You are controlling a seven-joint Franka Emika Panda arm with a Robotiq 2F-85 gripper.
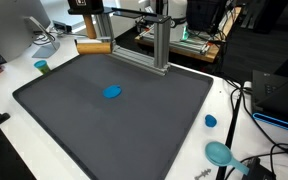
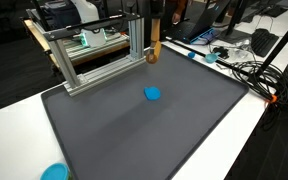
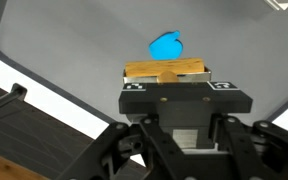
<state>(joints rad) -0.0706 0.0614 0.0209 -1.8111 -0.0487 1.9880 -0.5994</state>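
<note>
Here the tool [image 3: 168,80] clamps the wooden dough roller [image 3: 149,69] between its fingers, blue piece [image 3: 167,45] beyond.

Arm [image 2: 155,15] up high, wrist vert., jaws pointing down & clamped tight.

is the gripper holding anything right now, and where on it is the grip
Yes, a wooden dough roller, clamped by its handle by the gripper, the roller itself hanging below.

Lab with aluminium frame [image 1: 160,45] and tangled cables [image 2: 246,72]
</note>
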